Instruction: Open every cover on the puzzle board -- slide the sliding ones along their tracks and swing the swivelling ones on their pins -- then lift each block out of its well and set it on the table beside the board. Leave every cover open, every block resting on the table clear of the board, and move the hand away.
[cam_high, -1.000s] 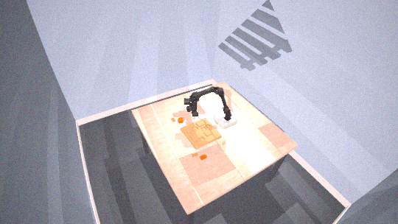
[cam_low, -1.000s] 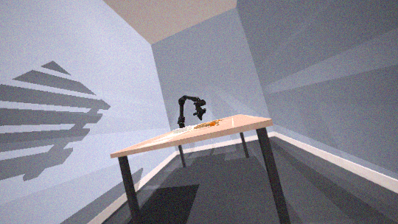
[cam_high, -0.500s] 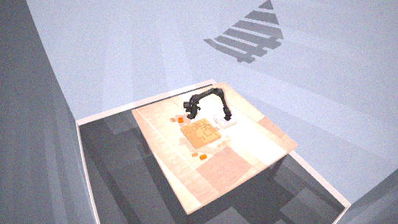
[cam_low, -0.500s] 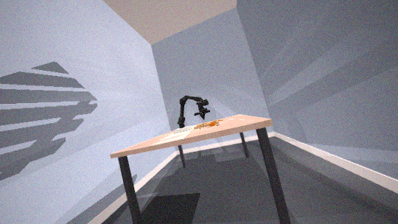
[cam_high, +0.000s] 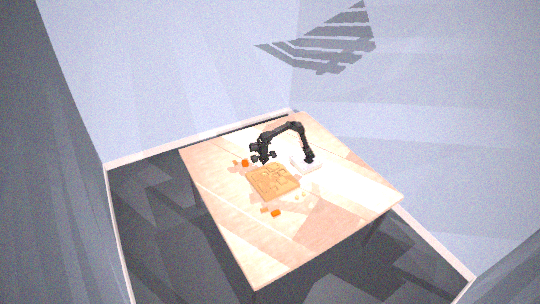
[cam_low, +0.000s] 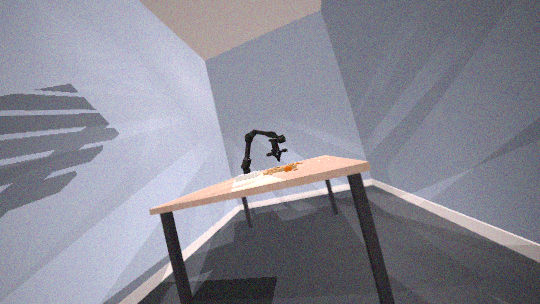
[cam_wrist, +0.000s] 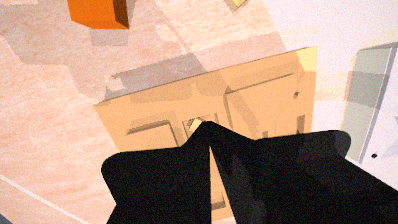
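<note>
The tan puzzle board (cam_high: 272, 182) (cam_low: 283, 169) (cam_wrist: 150, 100) lies on the table in front of the arm's base. My gripper (cam_high: 260, 159) (cam_low: 276, 155) (cam_wrist: 206, 126) is shut, with nothing between its fingers, and hangs above the board's far left part. In the wrist view a small yellow block (cam_wrist: 195, 123) sits in a well just beyond the fingertips. An orange block (cam_high: 245, 163) (cam_wrist: 100, 12) rests on the table off the board's far side, with a small yellow block (cam_wrist: 236, 4) close by. The fingers hide part of the board.
The arm's white base plate (cam_high: 306, 165) (cam_wrist: 372, 100) lies right of the board. Two orange blocks (cam_high: 275, 213) rest on the table near the board's front corner. Small yellow blocks (cam_high: 303, 193) lie off its right edge.
</note>
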